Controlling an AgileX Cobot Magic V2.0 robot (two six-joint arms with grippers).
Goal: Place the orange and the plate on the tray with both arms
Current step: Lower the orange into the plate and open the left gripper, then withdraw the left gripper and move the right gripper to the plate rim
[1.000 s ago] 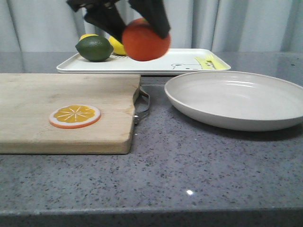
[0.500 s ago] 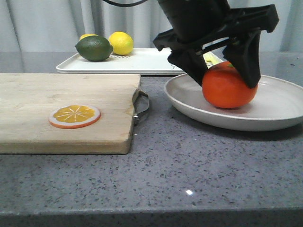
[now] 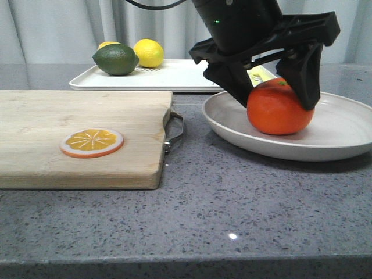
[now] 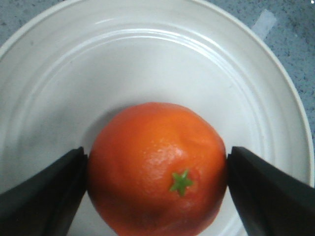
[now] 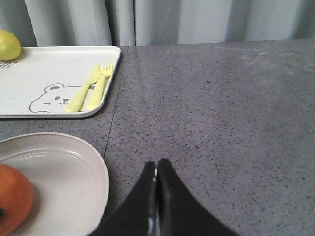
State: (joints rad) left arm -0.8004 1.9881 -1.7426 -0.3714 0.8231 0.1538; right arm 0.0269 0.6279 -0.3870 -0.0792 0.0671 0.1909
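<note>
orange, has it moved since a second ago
Yes. The orange was held up in front of the tray; it has come right and down, and now sits in the plate between the left gripper's fingers.

Your orange (image 3: 278, 108) sits stem-up inside the off-white plate (image 3: 337, 145), touching its floor. Your plate rests on the worktop just before the white bear-print tray (image 3: 180, 75).
</note>
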